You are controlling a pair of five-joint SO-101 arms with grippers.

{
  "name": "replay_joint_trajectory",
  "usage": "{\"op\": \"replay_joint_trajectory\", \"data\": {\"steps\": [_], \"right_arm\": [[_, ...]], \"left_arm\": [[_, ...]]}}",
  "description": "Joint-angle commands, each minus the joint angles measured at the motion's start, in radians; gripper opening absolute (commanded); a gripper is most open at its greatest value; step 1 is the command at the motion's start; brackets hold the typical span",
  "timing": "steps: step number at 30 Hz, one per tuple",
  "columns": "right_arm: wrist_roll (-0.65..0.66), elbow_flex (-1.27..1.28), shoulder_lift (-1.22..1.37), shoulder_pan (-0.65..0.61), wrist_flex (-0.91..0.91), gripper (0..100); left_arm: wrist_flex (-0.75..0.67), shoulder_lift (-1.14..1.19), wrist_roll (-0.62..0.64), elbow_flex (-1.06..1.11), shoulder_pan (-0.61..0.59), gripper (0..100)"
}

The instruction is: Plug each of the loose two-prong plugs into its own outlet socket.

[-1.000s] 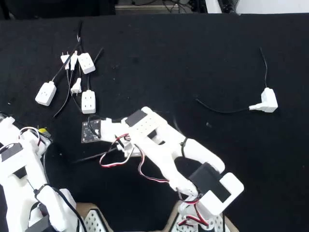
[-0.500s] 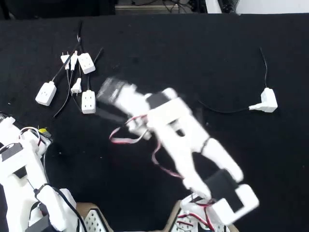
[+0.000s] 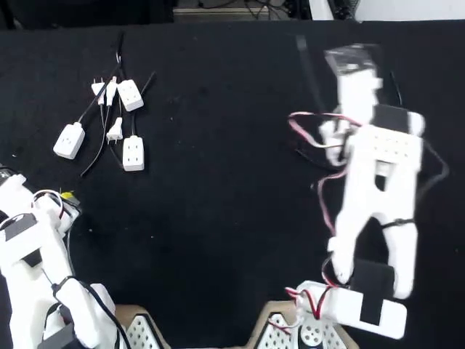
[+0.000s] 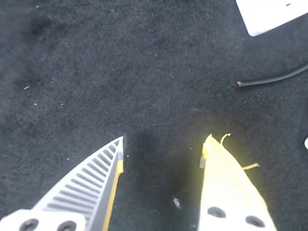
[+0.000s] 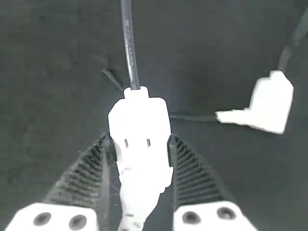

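My right gripper (image 5: 139, 140) is shut on a white outlet socket (image 5: 138, 120) with two slots and a black cord (image 5: 129, 43). Another white socket with a plug (image 5: 269, 103) in it lies on the black mat to its right. In the high view the right arm (image 3: 378, 167) stretches toward the far right with its gripper (image 3: 352, 57) blurred. At the far left lie three white sockets (image 3: 69, 140) (image 3: 133, 153) (image 3: 130, 94) and small loose plugs (image 3: 114, 131). My left gripper (image 4: 163, 140) stands open over bare mat near the table's left front.
A black cable end (image 4: 274, 79) and the corner of a white socket (image 4: 269, 14) lie ahead of the left gripper. Thin black cords (image 3: 98, 156) trail among the sockets at the far left. The left arm (image 3: 29, 247) sits at the front left corner.
The right arm has swung from the left-centre of the table over to the far right, carrying the white socket. The left arm has kept still.
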Motion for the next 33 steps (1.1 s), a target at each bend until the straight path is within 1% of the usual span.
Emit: {"op": "replay_joint_trajectory", "data": {"steps": [1, 5, 7, 12, 15, 19, 26, 28, 31, 33], "right_arm": [[-0.009, -0.076, -0.036, 0.074, -0.011, 1.2], [-0.023, -0.150, 0.056, 0.083, -0.038, 1.1], [-0.066, -0.236, 0.145, 0.089, -0.037, 1.1], [-0.127, -0.478, 0.406, 0.167, -0.035, 1.1], [-0.127, -0.590, 0.539, 0.192, -0.035, 1.1], [-0.123, -0.693, 0.693, 0.193, -0.035, 1.1], [-0.129, -0.888, 0.863, 0.192, -0.031, 1.4], [-0.129, -0.941, 0.898, 0.190, 0.002, 4.7], [-0.129, -1.013, 0.951, 0.173, 0.068, 15.9], [-0.129, -1.070, 0.977, 0.160, 0.118, 21.6]], "left_arm": [[-0.002, 0.002, 0.012, -0.048, 0.013, 26], [-0.002, 0.002, 0.011, -0.048, 0.013, 26], [0.002, 0.002, 0.009, -0.048, 0.013, 26], [-0.005, -0.006, 0.006, -0.033, 0.013, 26], [-0.005, -0.006, 0.008, -0.031, 0.015, 26], [-0.005, -0.006, 0.006, -0.031, 0.025, 26], [-0.005, -0.006, 0.006, -0.031, 0.024, 26], [-0.005, -0.006, 0.006, -0.031, 0.024, 26], [-0.005, -0.006, 0.006, -0.031, 0.024, 26], [-0.005, -0.006, 0.006, -0.031, 0.024, 26]]}}
